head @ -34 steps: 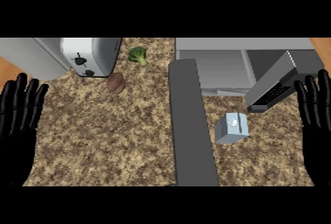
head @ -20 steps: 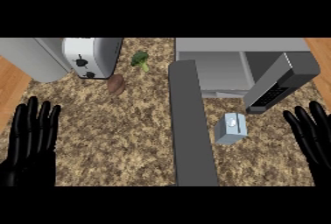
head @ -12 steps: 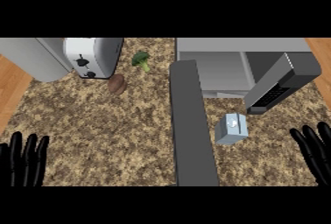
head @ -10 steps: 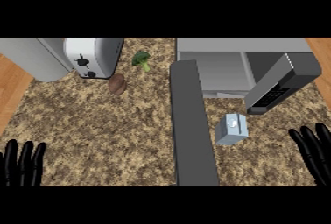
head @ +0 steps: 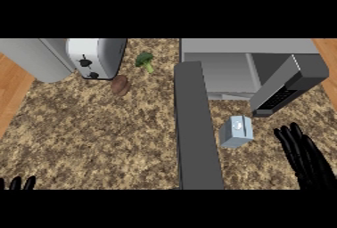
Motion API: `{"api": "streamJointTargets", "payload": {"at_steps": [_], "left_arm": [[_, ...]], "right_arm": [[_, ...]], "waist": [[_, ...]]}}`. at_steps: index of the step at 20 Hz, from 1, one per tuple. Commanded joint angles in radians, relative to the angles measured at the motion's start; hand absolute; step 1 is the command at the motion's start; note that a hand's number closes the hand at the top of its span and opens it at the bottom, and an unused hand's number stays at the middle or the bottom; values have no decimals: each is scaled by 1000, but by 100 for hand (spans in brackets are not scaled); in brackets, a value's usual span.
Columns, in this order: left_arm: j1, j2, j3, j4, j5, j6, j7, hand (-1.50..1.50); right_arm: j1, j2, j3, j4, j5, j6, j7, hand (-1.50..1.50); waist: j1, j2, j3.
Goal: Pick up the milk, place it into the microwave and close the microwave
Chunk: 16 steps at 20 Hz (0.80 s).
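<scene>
A small pale blue milk carton (head: 237,132) stands on the speckled counter, right of the long dark grey open microwave door (head: 195,129). The microwave (head: 230,73) sits at the back right with its inside showing. My right hand (head: 304,158) comes in from the lower right corner, fingers straight and pointing up, a short way right of the carton and not touching it. Only the fingertips of my left hand (head: 18,183) show at the lower left edge, far from the carton.
A toaster (head: 95,55) stands at the back left beside a grey appliance (head: 30,58). A green broccoli piece (head: 145,60) and a brown round item (head: 120,84) lie near it. A grey and black panel (head: 286,87) leans at the right of the microwave.
Both hands have slid down toward the lower edge; the left one has nearly left the view. The right hand then shifted a little inward toward the carton. The carton has not moved.
</scene>
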Motion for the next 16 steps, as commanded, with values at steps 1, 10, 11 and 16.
{"api": "streamJointTargets", "payload": {"at_steps": [1,10,11,16], "left_arm": [[44,20,43,-11,49,-29,-44,-150],[142,28,35,-27,48,-74,-111,-150],[231,55,64,-80,96,-107,-123,-150],[194,29,63,0,56,-109,-179,-150]], "right_arm": [[-48,9,-41,113,18,-16,-47,-150],[-180,-1,-44,359,132,-34,-159,-150],[-132,-9,-58,347,124,-33,-184,-150],[-243,-8,-94,519,163,-67,-224,-150]], "waist": [[-1,2,0],[2,2,0],[4,1,0],[1,2,0]]}}
